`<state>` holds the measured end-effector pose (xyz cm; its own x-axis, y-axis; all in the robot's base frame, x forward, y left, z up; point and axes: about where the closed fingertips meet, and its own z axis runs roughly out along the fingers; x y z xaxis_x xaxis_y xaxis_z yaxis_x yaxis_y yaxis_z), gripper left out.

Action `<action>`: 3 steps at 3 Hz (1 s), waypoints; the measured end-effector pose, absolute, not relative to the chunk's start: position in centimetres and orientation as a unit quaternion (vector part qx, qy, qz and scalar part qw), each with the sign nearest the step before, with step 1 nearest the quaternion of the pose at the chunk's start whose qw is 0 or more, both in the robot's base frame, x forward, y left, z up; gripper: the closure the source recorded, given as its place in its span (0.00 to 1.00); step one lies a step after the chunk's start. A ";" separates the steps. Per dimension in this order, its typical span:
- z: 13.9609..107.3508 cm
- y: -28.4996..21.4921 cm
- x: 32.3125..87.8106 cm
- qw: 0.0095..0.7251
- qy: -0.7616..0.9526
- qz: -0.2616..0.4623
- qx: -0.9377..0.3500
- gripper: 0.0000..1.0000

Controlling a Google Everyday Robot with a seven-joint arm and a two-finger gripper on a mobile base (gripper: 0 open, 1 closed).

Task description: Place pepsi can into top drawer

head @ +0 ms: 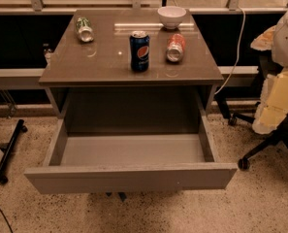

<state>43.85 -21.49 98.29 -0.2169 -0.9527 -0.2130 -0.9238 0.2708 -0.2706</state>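
Observation:
The pepsi can [139, 51], dark blue with a round red-white-blue logo and a silver top, stands upright near the front middle of the grey-brown cabinet top [100, 62]. The top drawer [129, 177] below it is pulled fully out towards me. Its inside [131, 150] is bare. My gripper is in view. A white bulky shape [286, 33] shows at the right edge; it belongs to my arm.
An orange-red can [175, 47] lies on its side right of the pepsi can. A green-white can [84, 29] lies at the back left. A white bowl [171, 16] stands at the back. An office chair [272, 130] stands to the right, and a black bar [10, 149] lies on the floor to the left.

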 end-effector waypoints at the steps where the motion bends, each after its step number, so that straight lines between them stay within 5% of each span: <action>1: 98.3 -21.5 43.8 0.170 0.779 -0.043 -0.602 0.00; 3: 99.2 -18.3 47.4 0.240 0.771 -0.022 -0.590 0.00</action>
<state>47.41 -18.33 99.22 -0.1889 -0.9195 -0.3447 -0.8987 0.3034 -0.3167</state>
